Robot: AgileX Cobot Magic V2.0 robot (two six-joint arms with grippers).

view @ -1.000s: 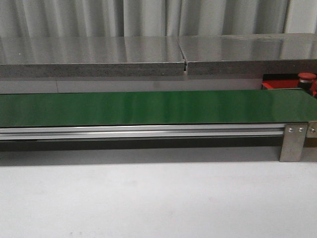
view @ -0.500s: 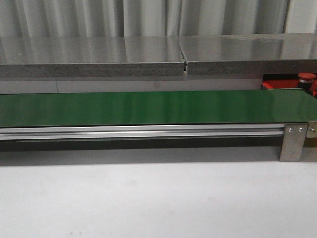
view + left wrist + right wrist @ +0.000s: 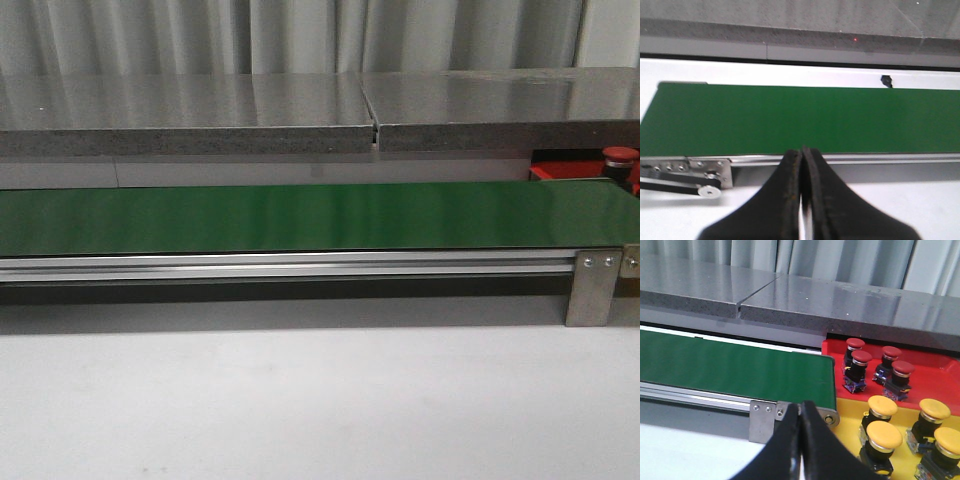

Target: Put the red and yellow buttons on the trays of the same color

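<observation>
Several red buttons (image 3: 861, 358) stand on the red tray (image 3: 935, 366) past the belt's end in the right wrist view. Beside it, several yellow buttons (image 3: 884, 435) stand on the yellow tray (image 3: 852, 410). My right gripper (image 3: 801, 404) is shut with nothing in it, hanging in front of the belt's end bracket and short of the yellow tray. My left gripper (image 3: 801, 150) is shut and empty too, near the belt's front rail. From the front, only a corner of the red tray (image 3: 545, 171) and one red button (image 3: 619, 154) show at the far right; neither gripper appears there.
The long green belt (image 3: 300, 215) runs across the table on an aluminium rail with a steel bracket (image 3: 588, 288) at its right end. A grey stone shelf (image 3: 300, 110) overhangs behind it. White tabletop (image 3: 300, 400) lies in front of the belt.
</observation>
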